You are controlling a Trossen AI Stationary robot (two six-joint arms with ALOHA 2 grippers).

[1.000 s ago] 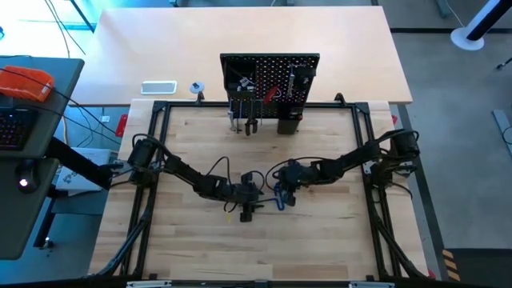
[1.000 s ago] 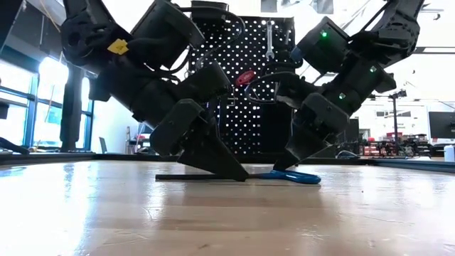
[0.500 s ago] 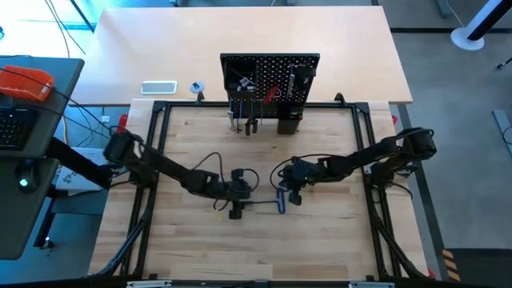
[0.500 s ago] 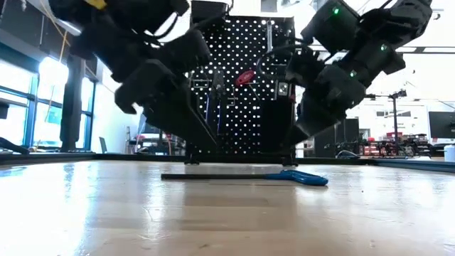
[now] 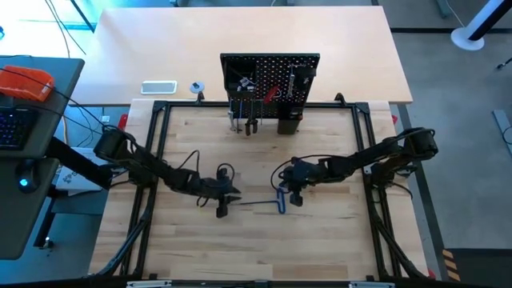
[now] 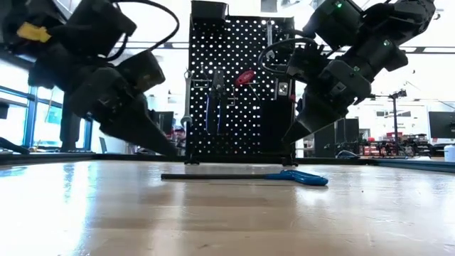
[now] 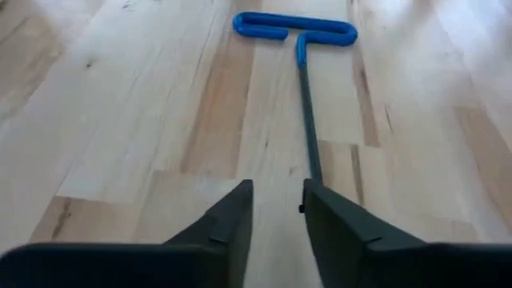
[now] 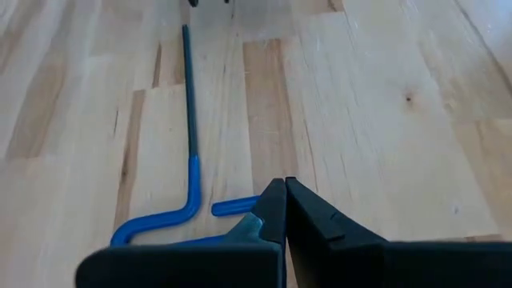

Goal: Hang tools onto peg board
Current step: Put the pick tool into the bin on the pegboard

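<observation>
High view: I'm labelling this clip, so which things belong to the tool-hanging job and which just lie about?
Job:
- blue T hex key, flat on the table
- peg board, tools already hung
- left gripper, right gripper, at the key's ends

Lying about:
- orange object, left desk
- white device, far table

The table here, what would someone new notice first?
A blue-handled T hex key lies flat mid-table between the two grippers. The left gripper sits by its shaft tip, the right gripper, shut, by its handle; neither holds it. Behind, the peg board stands upright with tools already hung.
</observation>
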